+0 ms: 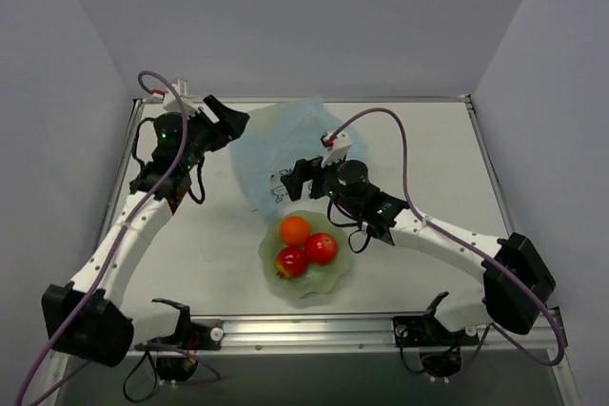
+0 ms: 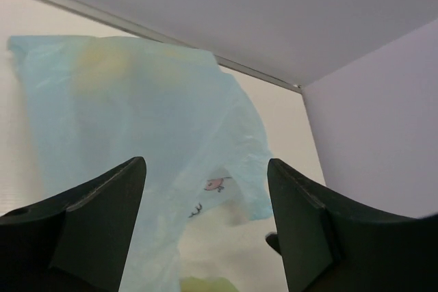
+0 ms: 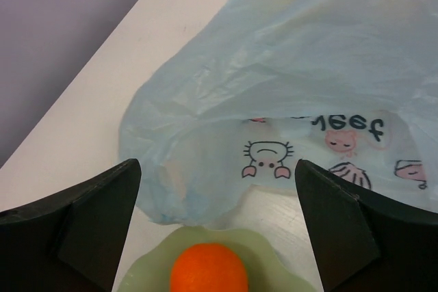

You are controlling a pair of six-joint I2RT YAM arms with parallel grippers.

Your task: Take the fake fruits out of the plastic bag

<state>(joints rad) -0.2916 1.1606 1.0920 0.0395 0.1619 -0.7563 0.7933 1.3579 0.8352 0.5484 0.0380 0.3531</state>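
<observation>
The light-blue plastic bag (image 1: 281, 145) lies at the table's back middle, with its printed white patch near the bowl. Faint yellow shapes show through it in the left wrist view (image 2: 102, 66). The pale green bowl (image 1: 335, 278) holds an orange (image 1: 294, 229) and two red apples (image 1: 322, 248). My left gripper (image 1: 228, 125) is open at the bag's left edge (image 2: 157, 121). My right gripper (image 1: 297, 178) is open over the bag's near edge (image 3: 274, 100), above the orange (image 3: 209, 268). The mango and pear are not clearly seen.
The white table (image 1: 190, 244) has a metal rail along its front edge (image 1: 314, 330) and grey walls on three sides. The bowl's rim (image 3: 147, 264) sits just below the bag's edge.
</observation>
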